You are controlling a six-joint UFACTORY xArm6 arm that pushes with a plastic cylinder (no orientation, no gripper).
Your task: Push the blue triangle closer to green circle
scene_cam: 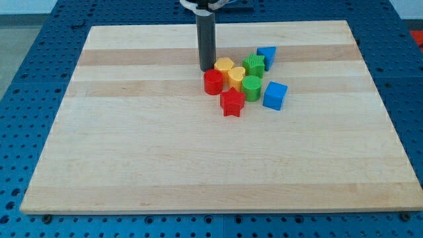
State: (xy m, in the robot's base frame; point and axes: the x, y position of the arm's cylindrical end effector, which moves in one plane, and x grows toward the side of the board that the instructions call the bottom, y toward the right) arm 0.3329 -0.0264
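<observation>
The blue triangle (267,55) sits at the upper right of a tight cluster of blocks. The green circle (252,86) lies below it, with a green star-shaped block (253,65) between them. My tip (207,69) stands at the cluster's upper left, just above the red circle (213,82) and left of a yellow block (225,66). The tip is well to the left of the blue triangle, not touching it.
A second yellow block (236,78) sits in the cluster's middle, a red star (232,102) at its bottom, and a blue cube (275,95) at its right. The wooden board (132,165) lies on a blue perforated table.
</observation>
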